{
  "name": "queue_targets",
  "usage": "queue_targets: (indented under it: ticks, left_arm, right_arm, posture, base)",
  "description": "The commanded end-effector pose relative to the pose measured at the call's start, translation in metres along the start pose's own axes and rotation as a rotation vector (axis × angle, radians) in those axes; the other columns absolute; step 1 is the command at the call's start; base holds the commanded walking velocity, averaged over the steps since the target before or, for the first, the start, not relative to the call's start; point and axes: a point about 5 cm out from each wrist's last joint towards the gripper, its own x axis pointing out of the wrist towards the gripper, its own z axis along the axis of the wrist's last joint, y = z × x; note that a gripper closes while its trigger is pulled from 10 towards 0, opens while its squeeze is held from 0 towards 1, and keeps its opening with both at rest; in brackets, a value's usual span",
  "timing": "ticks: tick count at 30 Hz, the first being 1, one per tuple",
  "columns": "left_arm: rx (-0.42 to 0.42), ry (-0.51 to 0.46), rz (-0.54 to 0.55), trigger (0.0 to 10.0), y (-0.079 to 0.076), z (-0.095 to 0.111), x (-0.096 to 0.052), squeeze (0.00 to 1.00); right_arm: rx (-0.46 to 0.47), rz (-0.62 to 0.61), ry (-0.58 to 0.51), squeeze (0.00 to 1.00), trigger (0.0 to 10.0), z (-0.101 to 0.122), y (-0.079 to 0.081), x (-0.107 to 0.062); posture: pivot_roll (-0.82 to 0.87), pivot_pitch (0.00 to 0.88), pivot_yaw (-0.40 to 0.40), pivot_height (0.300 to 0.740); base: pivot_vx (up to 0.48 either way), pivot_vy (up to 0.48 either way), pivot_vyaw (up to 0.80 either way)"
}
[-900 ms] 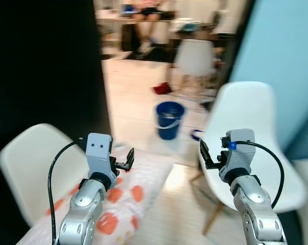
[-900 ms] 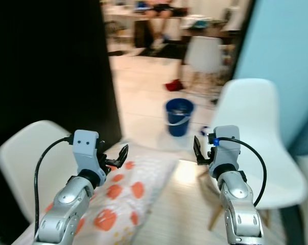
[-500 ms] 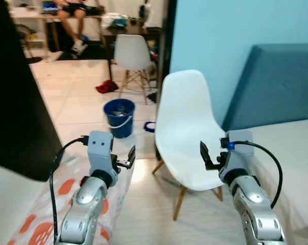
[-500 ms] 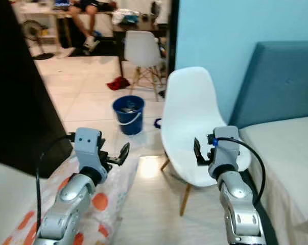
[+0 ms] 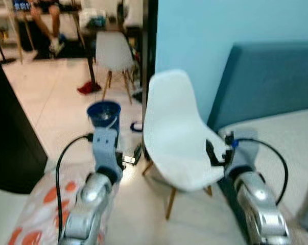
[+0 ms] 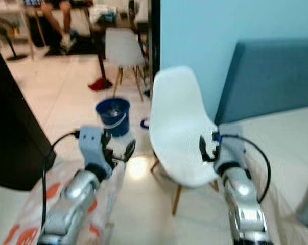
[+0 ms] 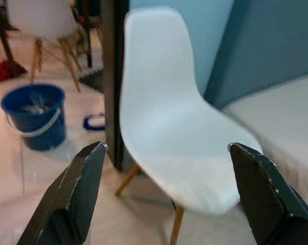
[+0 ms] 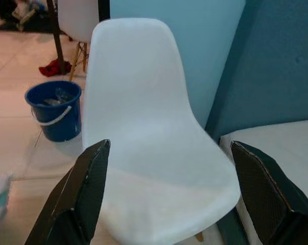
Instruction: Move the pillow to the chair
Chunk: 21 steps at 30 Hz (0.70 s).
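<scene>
Head pair: looking forward-down, mid-range. Wrist pair: closer, facing along fingers. Shared by all: white chair point(image 5: 176, 138), blue bucket point(image 5: 103, 113).

The white moulded-plastic chair point(image 8: 154, 138) has a smooth, faintly satin shell on pale wooden legs point(image 5: 171, 203). The white cloth pillow with orange spots point(image 5: 39, 204), at seven o'clock, looks soft and matt. The blue plastic bucket point(image 7: 32, 115) shines slightly, and the pale tiled floor point(image 6: 67, 97) is glossy.
</scene>
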Motion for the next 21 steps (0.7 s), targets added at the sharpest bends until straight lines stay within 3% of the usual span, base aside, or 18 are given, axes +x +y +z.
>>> queue_targets:
  ticks: [1, 21]
  left_arm:
    - [-0.004, 0.005, -0.004, 10.0, -0.0012, -0.0011, 0.0006, 0.0]
    - [0.004, 0.0, -0.018, 10.0, -0.0026, -0.0009, 0.001, 0.0]
  right_arm:
    - [-0.008, -0.012, 0.008, 0.0, 10.0, -0.0016, -0.0034, -0.0009]
    - [0.018, -0.001, 0.002, 0.0, 10.0, -0.002, -0.0029, -0.0012]
  posture:
    - [-0.04, 0.0, -0.016, 0.74]
    - [-0.04, 0.0, -0.018, 0.74]
  base:
    - [0.0, 0.0, -0.74]
    - [0.0, 0.0, -0.74]
